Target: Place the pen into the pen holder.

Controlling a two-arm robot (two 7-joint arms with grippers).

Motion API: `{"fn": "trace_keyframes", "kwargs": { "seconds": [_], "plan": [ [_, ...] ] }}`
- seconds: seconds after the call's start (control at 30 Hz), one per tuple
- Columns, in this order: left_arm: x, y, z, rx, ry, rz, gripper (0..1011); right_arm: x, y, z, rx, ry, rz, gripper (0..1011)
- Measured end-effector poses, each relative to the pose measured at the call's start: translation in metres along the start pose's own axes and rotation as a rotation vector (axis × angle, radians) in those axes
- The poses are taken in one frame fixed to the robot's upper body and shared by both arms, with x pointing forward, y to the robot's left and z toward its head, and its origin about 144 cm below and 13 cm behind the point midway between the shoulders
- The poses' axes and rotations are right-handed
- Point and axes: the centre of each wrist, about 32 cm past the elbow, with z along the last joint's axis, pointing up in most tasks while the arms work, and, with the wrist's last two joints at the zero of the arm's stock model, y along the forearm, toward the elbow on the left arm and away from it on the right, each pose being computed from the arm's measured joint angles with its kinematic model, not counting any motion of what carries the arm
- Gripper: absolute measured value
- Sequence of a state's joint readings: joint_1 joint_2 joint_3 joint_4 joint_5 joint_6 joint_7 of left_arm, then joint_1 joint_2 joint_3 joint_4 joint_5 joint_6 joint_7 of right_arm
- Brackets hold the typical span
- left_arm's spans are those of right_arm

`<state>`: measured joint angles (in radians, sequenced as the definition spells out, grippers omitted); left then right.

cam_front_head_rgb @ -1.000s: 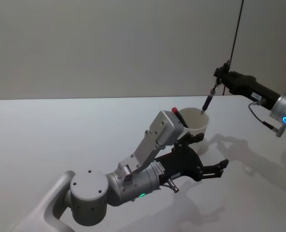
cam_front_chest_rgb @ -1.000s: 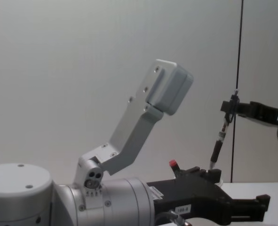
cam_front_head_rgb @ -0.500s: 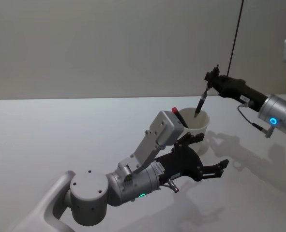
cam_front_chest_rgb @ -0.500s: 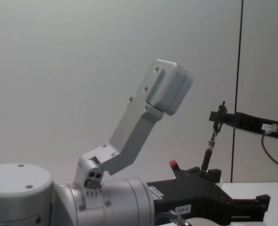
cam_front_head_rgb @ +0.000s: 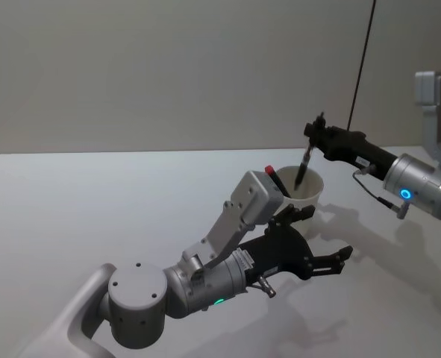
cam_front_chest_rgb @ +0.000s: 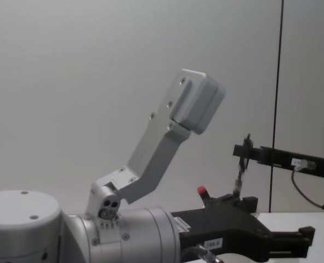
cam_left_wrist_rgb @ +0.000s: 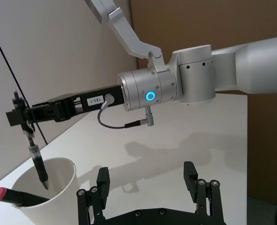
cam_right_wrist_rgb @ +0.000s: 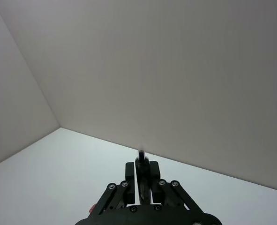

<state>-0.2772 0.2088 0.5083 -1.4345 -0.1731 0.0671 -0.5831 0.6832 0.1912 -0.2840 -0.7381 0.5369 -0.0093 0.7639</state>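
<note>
Right gripper (cam_front_head_rgb: 315,136) reaches in from the right, above the pen holder (cam_front_head_rgb: 304,191) — a plain white paper cup on the white table (cam_front_head_rgb: 93,201). Its fingers are clamped on the top end of a dark pen (cam_front_head_rgb: 302,165), which hangs nearly upright, slightly tilted, with its lower tip inside the cup's mouth. In the left wrist view the same pen (cam_left_wrist_rgb: 36,161) dips below the cup rim (cam_left_wrist_rgb: 58,187), tip pointing down against the inner wall; whether it touches the bottom can't be told. The right gripper (cam_left_wrist_rgb: 20,117) there shows pinched on the pen's cap end, its arm with a blue ring light behind it.

A second marker with a red cap (cam_front_head_rgb: 269,171) already leans in the cup, cap sticking out over the rim on the robot's left side; in the left wrist view it (cam_left_wrist_rgb: 16,196) lies slanted across the cup's mouth.

Left gripper (cam_front_head_rgb: 332,261) sits low over the table just in front of the cup, fingers spread apart, holding nothing — cup near it, not touched. In the chest view the left gripper (cam_front_chest_rgb: 293,238) shows at the lower right, with the pen (cam_front_chest_rgb: 239,175) held above it by the right gripper (cam_front_chest_rgb: 245,150). In the right wrist view its own fingers (cam_right_wrist_rgb: 143,176) close together around the pen.
</note>
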Motion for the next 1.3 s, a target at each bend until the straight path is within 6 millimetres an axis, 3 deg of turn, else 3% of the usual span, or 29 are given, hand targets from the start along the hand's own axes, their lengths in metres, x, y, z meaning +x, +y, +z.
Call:
{"fn": "trace_keyframes", "kwargs": {
  "seconds": [0.23,0.37,0.5,0.9,1.3],
  "plan": [
    [0.0,0.0,0.0,0.0,0.0,0.0,1003,-0.002,0.005,-0.006,-0.017,-0.013,-0.006,383],
    [0.0,0.0,0.0,0.0,0.0,0.0,1003,-0.004,0.007,-0.008,-0.022,-0.014,-0.009,466],
    [0.0,0.0,0.0,0.0,0.0,0.0,1003,-0.004,0.008,-0.01,-0.024,-0.013,-0.014,629],
    [0.0,0.0,0.0,0.0,0.0,0.0,1003,-0.003,0.002,-0.006,0.004,-0.003,-0.024,989],
    [0.0,0.0,0.0,0.0,0.0,0.0,1003,-0.003,-0.002,-0.003,0.018,0.003,-0.027,1001]
  ]
}}
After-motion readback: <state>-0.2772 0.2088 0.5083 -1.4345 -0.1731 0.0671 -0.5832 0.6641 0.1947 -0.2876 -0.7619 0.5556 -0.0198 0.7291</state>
